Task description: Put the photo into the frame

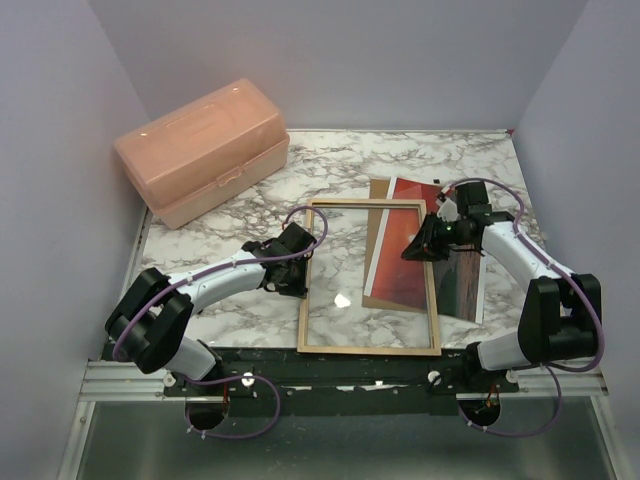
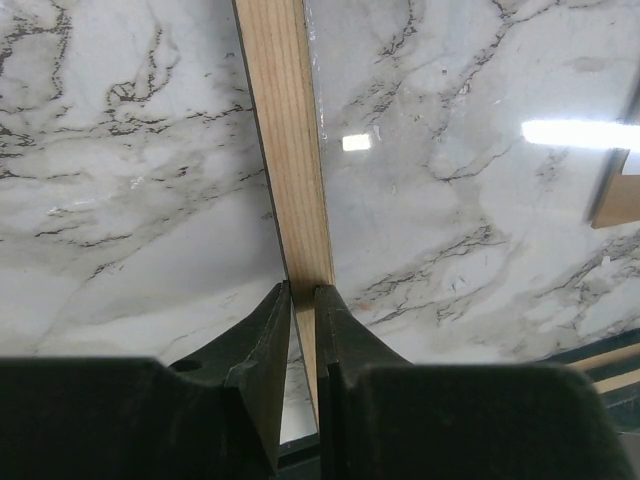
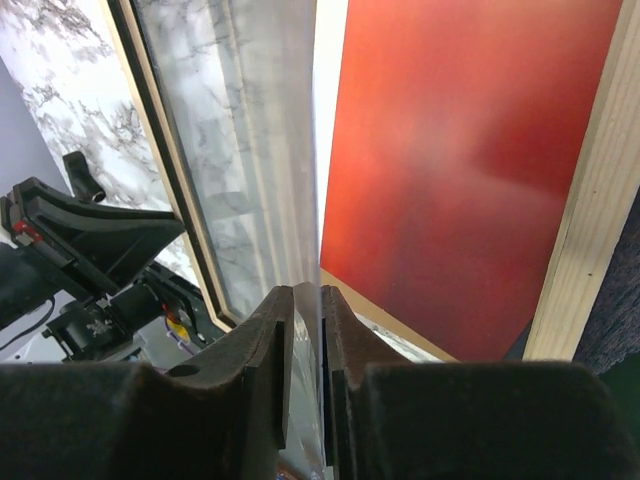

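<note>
At mid-table on the marble table (image 1: 230,215), lying flat, tan back up: the frame (image 1: 368,349), left rail clamped between the nearly closed fingers of the left gripper (image 2: 303,290). Under its right rail, red side up: the photo (image 1: 405,270). Barely parted around a thin pale edge: right gripper (image 3: 305,295); hold impossible to tell.

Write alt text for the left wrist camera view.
The left gripper is closed on a light wooden rail of the frame, which runs from the jaws to the picture's top edge. Bare marble table lies left of the rail; to its right, the frame's glass shows marble beneath and bright glare spots.
</note>
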`<action>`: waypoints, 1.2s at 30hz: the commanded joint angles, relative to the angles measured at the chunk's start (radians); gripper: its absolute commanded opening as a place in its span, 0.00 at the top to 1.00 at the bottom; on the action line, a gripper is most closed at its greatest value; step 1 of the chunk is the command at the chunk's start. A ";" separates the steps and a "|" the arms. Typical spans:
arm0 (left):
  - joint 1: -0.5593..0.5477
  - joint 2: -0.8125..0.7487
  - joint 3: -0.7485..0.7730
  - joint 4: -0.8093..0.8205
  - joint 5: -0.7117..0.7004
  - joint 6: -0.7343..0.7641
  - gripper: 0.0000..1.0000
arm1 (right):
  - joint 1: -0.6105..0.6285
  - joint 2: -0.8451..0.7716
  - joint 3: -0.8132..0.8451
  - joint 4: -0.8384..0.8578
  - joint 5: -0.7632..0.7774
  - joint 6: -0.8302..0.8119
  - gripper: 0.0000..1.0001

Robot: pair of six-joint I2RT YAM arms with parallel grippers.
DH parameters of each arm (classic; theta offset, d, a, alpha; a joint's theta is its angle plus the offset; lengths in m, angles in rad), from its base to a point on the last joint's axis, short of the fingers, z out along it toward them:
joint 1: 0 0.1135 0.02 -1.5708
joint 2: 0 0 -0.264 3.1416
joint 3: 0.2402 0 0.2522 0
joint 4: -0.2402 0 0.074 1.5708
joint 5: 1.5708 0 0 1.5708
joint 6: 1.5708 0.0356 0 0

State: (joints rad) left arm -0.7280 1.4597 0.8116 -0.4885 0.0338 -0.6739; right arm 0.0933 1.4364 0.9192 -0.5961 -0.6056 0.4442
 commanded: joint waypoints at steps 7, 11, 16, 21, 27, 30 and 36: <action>-0.014 0.065 -0.025 -0.035 -0.075 0.011 0.84 | 0.026 0.007 -0.035 0.100 -0.043 -0.001 0.73; -0.017 0.071 -0.023 -0.035 -0.077 0.011 0.84 | 0.034 -0.021 -0.038 0.136 -0.102 -0.005 0.73; -0.021 0.077 -0.018 -0.034 -0.077 0.009 0.84 | 0.036 -0.054 -0.069 0.215 -0.203 0.011 0.69; -0.024 0.078 -0.016 -0.036 -0.078 0.009 0.84 | 0.035 -0.030 -0.093 0.229 -0.170 0.010 0.67; -0.027 0.081 -0.017 -0.041 -0.083 0.008 0.84 | 0.039 -0.009 -0.110 0.235 -0.150 0.000 0.62; -0.028 0.082 -0.018 -0.038 -0.083 0.007 0.84 | 0.039 -0.010 -0.109 0.227 -0.135 -0.011 0.50; -0.031 0.083 -0.017 -0.041 -0.086 0.007 0.84 | 0.047 -0.018 -0.100 0.207 -0.073 -0.029 0.27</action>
State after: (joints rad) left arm -0.7448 1.4754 0.8314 -0.5098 0.0090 -0.6739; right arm 0.1314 1.4155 0.8173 -0.3901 -0.7349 0.4412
